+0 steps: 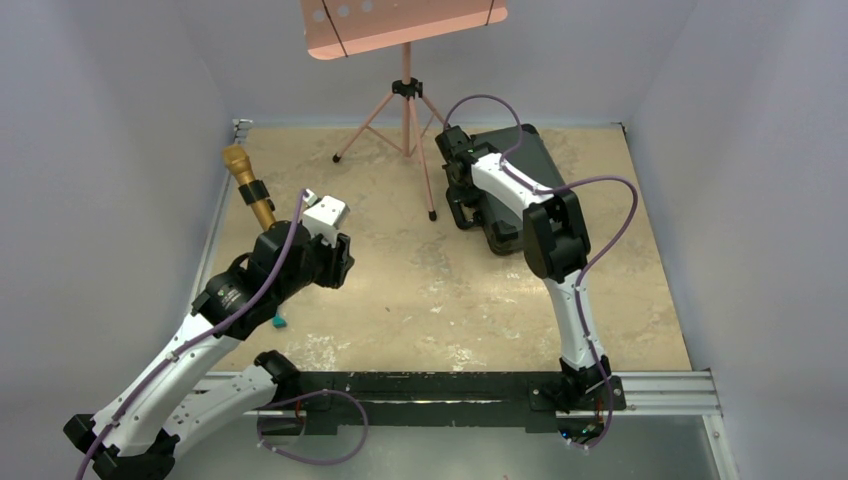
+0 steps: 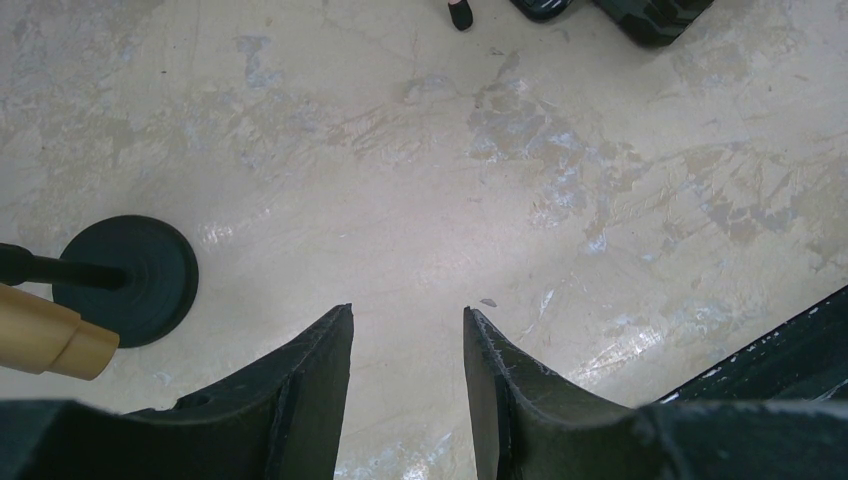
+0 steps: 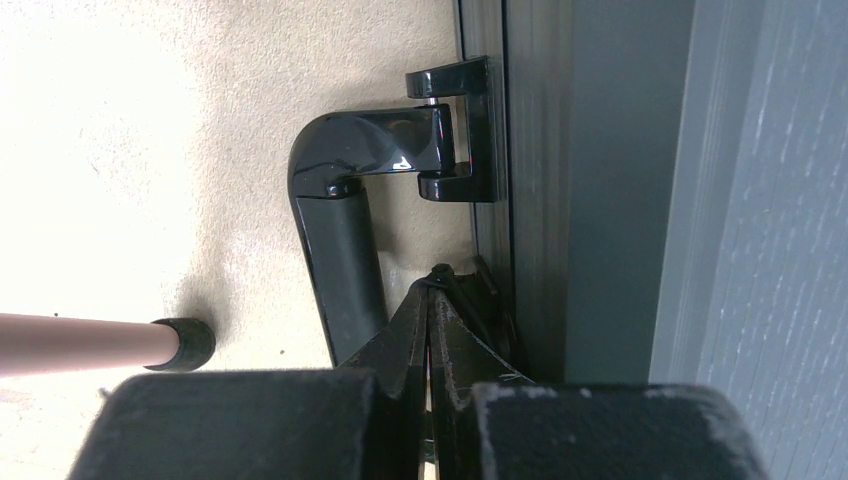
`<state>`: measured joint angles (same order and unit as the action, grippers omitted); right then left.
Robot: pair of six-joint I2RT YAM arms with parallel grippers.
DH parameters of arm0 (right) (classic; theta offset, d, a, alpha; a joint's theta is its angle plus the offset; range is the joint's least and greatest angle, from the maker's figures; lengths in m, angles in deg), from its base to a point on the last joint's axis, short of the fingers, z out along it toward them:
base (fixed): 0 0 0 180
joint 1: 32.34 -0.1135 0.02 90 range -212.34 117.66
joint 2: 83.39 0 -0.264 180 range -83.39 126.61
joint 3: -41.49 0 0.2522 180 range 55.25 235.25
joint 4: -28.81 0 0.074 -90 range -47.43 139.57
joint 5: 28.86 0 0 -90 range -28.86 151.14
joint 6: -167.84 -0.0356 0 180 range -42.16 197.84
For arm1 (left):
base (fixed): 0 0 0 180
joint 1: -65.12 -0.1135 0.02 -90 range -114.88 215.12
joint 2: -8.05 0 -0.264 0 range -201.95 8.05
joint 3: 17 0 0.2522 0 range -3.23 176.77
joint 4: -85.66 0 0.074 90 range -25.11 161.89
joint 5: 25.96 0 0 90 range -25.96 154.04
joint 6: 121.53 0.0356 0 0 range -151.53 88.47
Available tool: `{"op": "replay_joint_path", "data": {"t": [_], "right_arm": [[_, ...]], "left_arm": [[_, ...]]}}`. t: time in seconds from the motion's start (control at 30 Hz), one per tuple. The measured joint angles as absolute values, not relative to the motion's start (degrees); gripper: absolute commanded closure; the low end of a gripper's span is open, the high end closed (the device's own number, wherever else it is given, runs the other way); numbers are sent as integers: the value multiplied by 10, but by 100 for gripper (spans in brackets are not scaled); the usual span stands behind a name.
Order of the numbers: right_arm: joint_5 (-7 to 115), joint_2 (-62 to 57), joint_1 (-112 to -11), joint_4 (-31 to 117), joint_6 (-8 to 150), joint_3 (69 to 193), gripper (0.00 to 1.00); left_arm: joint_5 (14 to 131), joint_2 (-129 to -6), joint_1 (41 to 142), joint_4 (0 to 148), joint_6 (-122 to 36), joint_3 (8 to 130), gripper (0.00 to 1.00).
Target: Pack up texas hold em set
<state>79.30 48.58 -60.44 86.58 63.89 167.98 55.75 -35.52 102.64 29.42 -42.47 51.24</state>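
Observation:
The black hard case lies shut at the back right of the table, its handle facing left. In the right wrist view the handle and its hinge bracket sit against the case's side. My right gripper is shut, its tips touching the case's edge beside the handle, by a small black fitting; it also shows in the top view. My left gripper is open and empty over bare table, also seen from above. Chips, card decks and the button are out of view.
A gold microphone on a round black base stands at the left. A pink music stand stands at the back, one foot close to the case's handle. A small teal piece lies by the left arm.

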Motion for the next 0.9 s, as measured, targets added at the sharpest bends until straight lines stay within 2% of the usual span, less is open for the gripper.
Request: {"op": "replay_joint_path", "data": {"t": [0.9], "right_arm": [[795,493,-609,863,631,1680,100]], "left_arm": [[557,-351,1026,294,-425,512,51]]}}
